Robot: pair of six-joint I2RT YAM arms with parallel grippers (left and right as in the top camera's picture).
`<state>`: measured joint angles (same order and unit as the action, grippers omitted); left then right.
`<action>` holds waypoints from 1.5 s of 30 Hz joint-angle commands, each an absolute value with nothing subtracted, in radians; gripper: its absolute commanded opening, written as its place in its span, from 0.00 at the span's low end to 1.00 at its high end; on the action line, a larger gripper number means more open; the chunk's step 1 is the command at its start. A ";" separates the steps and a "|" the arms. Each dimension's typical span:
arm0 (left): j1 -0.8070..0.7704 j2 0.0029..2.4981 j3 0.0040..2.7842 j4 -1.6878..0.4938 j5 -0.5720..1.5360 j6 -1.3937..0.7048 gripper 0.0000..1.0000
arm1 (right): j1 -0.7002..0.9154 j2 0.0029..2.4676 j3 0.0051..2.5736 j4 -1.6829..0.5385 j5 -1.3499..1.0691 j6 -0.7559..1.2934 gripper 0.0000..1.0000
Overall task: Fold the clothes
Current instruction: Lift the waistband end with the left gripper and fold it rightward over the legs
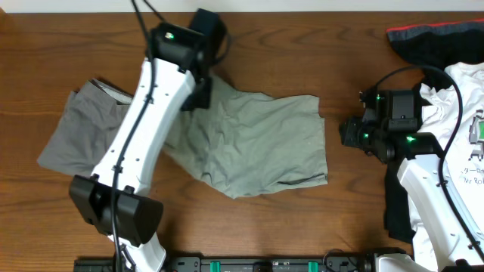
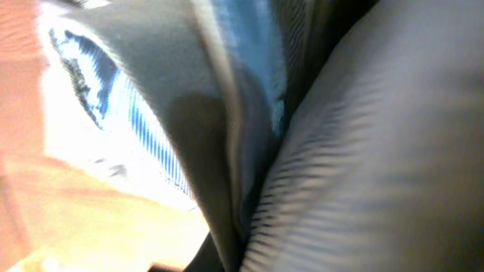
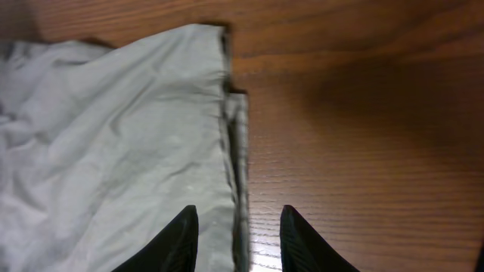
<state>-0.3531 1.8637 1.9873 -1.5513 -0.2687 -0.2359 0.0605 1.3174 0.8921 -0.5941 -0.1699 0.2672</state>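
Two views are splitting the detail. Overhead cam is showing the khaki shorts (image 1: 257, 143) lying spread mid-table (image 1: 340, 45), w/ the left gripper (image 1: 198, 94) holding up their far edge. Left wrist cam is filling w/ blurred cloth and blue-striped lining (image 2: 144, 128) right up close.

Left jaws are pressing fully closed, pinching that lined edge. The right gripper (image 3: 238, 219) is hovering at the shorts' right hem, jaws partly apart, gripping nothing; contact w/ cloth – can't tell.

Grey shorts (image 1: 72, 140) are lying toward the left edge. A white T-shirt (image 1: 457, 98) is lying at the right edge, a black garment (image 1: 431, 34) in the far right corner.

Dark lettering (image 1: 475, 172) is printed on the white T-shirt (image 1: 463, 98); too small to read.
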 commanded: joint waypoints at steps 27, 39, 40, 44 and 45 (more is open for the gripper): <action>-0.466 2.065 2.140 -1.483 -0.164 -0.468 0.06 | 0.052 1.307 0.890 -0.610 -0.165 0.285 0.34; -0.624 2.296 2.140 -1.393 -0.125 -0.601 0.06 | 0.053 1.307 0.890 -0.633 -0.165 0.285 0.33; -0.632 2.308 2.140 -1.375 -0.102 -0.601 0.06 | 0.053 1.307 0.890 -0.633 -0.165 0.285 0.33; -0.660 2.334 2.137 -1.340 -0.088 -0.603 0.12 | 0.053 1.307 0.890 -0.633 -0.165 0.285 0.33; -0.665 2.334 2.137 -1.340 -0.088 -0.604 0.17 | 0.053 1.307 0.890 -0.633 -0.165 0.285 0.33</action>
